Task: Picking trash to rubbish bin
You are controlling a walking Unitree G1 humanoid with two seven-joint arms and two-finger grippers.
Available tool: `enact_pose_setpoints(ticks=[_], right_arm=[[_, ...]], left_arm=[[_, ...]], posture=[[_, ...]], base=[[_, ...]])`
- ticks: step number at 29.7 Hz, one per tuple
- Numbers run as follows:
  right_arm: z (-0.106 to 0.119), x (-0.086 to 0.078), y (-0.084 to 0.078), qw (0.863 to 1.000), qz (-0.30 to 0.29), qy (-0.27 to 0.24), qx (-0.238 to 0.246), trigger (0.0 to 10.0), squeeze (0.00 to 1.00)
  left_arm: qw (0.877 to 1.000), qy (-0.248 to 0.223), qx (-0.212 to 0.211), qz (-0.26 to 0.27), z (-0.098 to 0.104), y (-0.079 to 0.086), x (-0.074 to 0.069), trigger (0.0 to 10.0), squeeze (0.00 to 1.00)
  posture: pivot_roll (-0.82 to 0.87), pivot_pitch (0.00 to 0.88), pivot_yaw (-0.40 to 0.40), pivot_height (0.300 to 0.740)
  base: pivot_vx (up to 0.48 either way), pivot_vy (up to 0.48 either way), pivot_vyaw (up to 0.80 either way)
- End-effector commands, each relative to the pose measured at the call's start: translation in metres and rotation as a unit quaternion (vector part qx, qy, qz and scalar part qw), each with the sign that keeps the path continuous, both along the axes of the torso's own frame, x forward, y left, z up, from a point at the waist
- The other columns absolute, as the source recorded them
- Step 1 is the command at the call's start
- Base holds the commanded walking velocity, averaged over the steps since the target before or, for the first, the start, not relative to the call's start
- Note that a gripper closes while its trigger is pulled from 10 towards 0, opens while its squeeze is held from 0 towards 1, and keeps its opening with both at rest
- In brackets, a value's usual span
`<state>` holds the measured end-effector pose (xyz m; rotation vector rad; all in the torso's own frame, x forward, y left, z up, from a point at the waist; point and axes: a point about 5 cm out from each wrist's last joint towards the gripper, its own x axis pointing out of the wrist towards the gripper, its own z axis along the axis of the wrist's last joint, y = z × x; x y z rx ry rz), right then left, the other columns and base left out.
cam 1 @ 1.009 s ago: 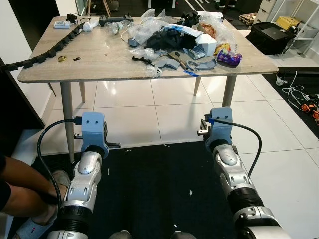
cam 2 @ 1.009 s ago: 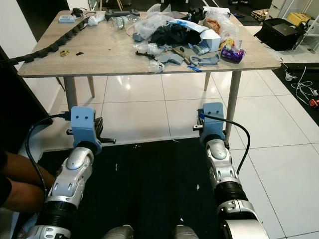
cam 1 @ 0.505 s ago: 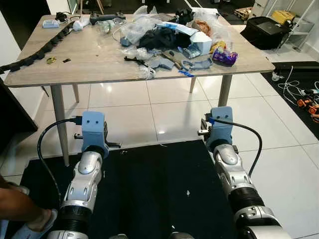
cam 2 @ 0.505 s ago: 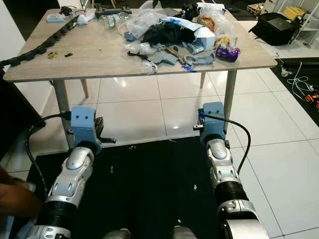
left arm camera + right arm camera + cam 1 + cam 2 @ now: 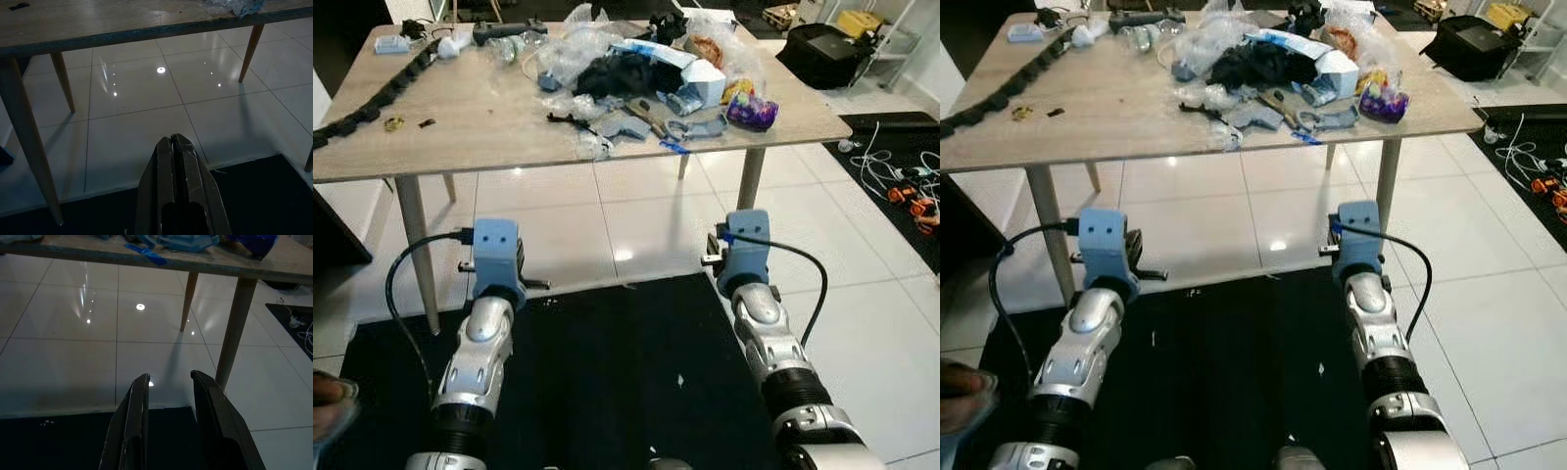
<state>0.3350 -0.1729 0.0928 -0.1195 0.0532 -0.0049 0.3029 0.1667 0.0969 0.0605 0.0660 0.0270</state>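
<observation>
Left eye view: A wooden table (image 5: pixel 489 117) stands ahead of the robot; the trash pile (image 5: pixel 646 73) is heaped toward its right half, above and beyond both arms, nearer the right one.
Right eye view: A purple snack wrapper (image 5: pixel 1382 102) sits at the pile's right edge, near the table's front corner.
Left wrist view: The left gripper (image 5: pixel 177 147) hangs over tiled floor (image 5: pixel 137 93), fingers pressed together, empty, in front of the table.
Right wrist view: The right gripper (image 5: pixel 170 382) holds its fingers slightly apart, gripping nothing, pointed under the table near a leg (image 5: pixel 234 333).
</observation>
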Motion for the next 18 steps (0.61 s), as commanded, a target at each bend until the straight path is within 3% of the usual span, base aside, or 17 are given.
enact_pose_setpoints(ticks=[1,18], right_arm=[[0.0004,0.0,-0.0005,1.0,0.002,0.003,-0.004,10.0,0.0],[0.0001,0.0,0.0013,1.0,0.004,0.005,-0.004,10.0,0.0]], left_arm=[[1.0,-0.001,-0.004,0.001,-0.001,-0.0017,-0.0016,10.0,0.0],[1.0,-0.002,-0.004,0.003,-0.0008,0.0001,-0.0013,10.0,0.0]], posture=[[-0.01,0.03,-0.047,0.74],[-0.01,0.033,-0.047,0.74]], base=[[0.296,0.0,0.0],[0.303,0.0,0.0]])
